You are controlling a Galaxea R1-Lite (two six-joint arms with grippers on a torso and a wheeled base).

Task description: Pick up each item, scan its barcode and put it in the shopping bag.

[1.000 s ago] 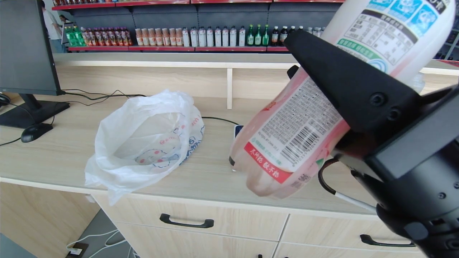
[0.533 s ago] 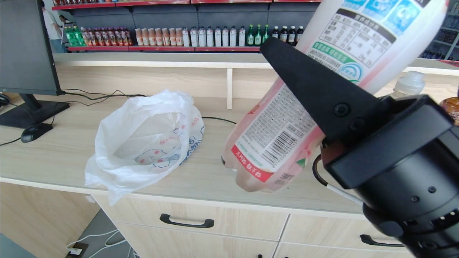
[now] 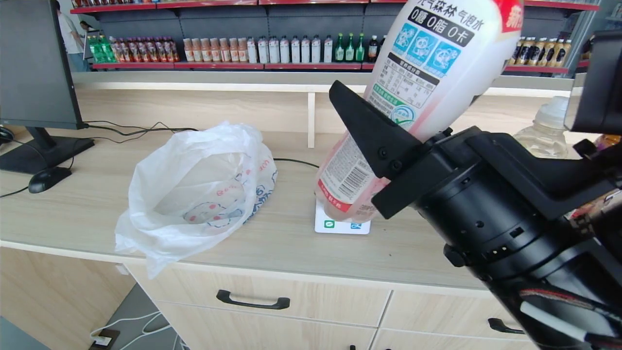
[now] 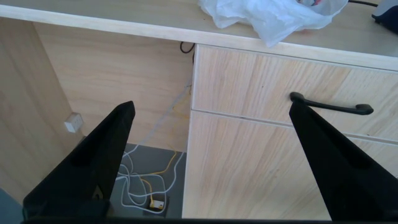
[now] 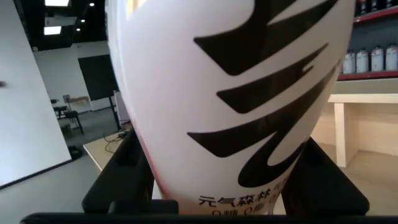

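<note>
My right gripper [image 3: 396, 138] is shut on a pink drink bottle [image 3: 427, 63] with a white label, held tilted with its cap end up. The bottle's base hangs just over a small white scanner pad [image 3: 340, 226] on the wooden counter [image 3: 272, 238], and its barcode [image 3: 352, 180] faces the head camera. In the right wrist view the bottle [image 5: 230, 106] sits between the two black fingers [image 5: 118, 186]. A white plastic shopping bag [image 3: 194, 189] lies open to the left of the pad. My left gripper [image 4: 211, 168] is open below the counter edge, in front of the drawers, holding nothing.
A monitor [image 3: 34, 63] and mouse [image 3: 46, 180] stand at the counter's far left, with cables behind the bag. A clear bottle [image 3: 546, 129] stands at the right. A raised ledge [image 3: 311, 87] backs the counter. Drawer handles [image 3: 252, 301] face me.
My right arm has carried the bottle away from the camera and down, so its base now hangs over the white pad, which had been hidden. The bag has not moved.
</note>
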